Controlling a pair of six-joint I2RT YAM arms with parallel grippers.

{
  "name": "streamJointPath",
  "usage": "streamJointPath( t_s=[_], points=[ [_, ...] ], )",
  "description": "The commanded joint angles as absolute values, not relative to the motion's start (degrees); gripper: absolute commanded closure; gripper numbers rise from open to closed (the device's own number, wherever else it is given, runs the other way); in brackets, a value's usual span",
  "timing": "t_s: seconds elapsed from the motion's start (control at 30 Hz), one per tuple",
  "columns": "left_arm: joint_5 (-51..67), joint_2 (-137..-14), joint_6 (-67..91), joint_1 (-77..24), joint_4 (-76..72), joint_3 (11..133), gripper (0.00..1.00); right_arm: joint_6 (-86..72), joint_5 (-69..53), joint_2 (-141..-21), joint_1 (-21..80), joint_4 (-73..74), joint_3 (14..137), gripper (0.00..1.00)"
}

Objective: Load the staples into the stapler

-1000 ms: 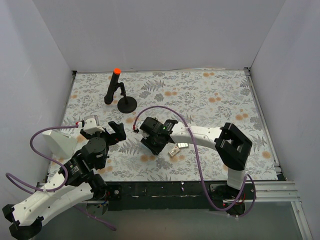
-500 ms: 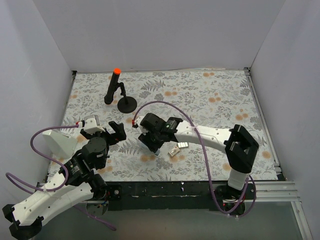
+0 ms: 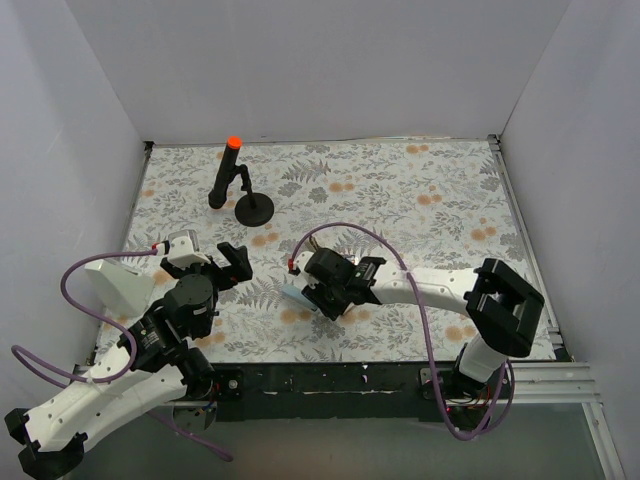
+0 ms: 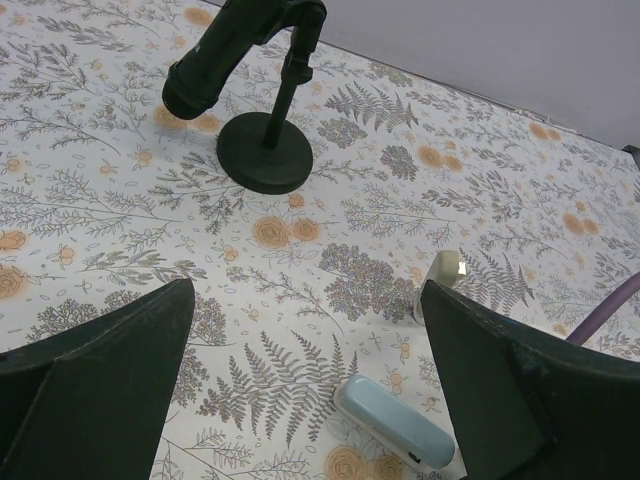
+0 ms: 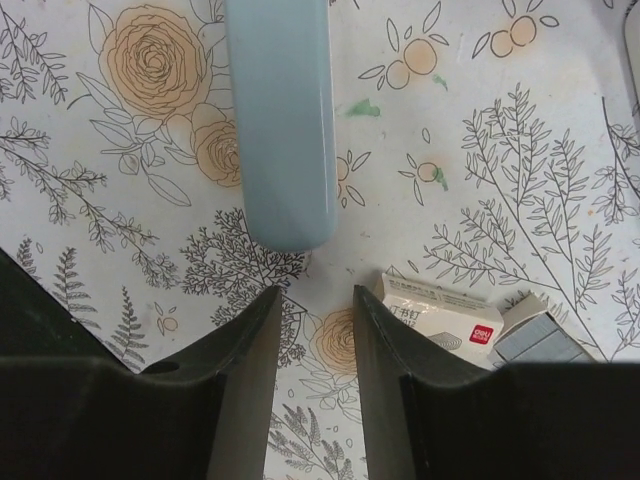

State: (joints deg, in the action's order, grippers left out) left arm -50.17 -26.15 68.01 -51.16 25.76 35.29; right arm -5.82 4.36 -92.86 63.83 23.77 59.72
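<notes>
From above, the right gripper (image 3: 325,292) hangs low with one light blue bar (image 3: 296,296) just left of it. The left gripper (image 3: 226,265) sits well apart.

Left wrist view: the left gripper (image 4: 305,290) gapes wide and empty. One black stand (image 4: 262,150) is ahead, and a small pale piece (image 4: 440,285) I cannot identify stands by the right finger.

Right wrist view: the right gripper (image 5: 315,300) has its fingers slightly apart, holding nothing. The bar's length runs straight away from them. Just right lies one staple box (image 5: 440,318), lengthwise across, with a red "deli" logo and unreadable small print. One grey staple block (image 5: 540,335) is beside it.
</notes>
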Motion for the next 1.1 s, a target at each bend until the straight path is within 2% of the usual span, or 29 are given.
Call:
streamJointPath(
  t_s=[0.0,0.33,0.57,0.73,0.83,1.07],
  points=[
    [-50.6,-25.9,68.1,-50.9,26.5,35.1,0.02,-5.4,4.5,-94.2,64.2,16.6,59.3,0.59],
    [-50.8,-25.3,68.1,-50.9,26.5,35.0,0.02,-3.7,4.7,-101.7,64.2,5.7,61.8,0.64],
    [-51.6,-24.5,68.1,-50.9,26.4,34.7,0.02,1.7,6.9,-112.0,63.0,0.5,74.0,0.64],
    [-52.0,-24.5,68.0,-50.9,26.5,34.5,0.02,5.4,2.0,-115.3,60.8,0.5,80.8,0.62],
    [-52.1,-24.7,68.0,-50.9,26.5,34.5,0.02,7.5,0.4,-112.2,60.6,4.0,78.1,0.56],
    [-50.8,-24.8,67.5,-50.8,25.6,34.5,0.02,12.0,-9.0,-89.3,55.5,4.3,60.7,0.44]
  ],
)
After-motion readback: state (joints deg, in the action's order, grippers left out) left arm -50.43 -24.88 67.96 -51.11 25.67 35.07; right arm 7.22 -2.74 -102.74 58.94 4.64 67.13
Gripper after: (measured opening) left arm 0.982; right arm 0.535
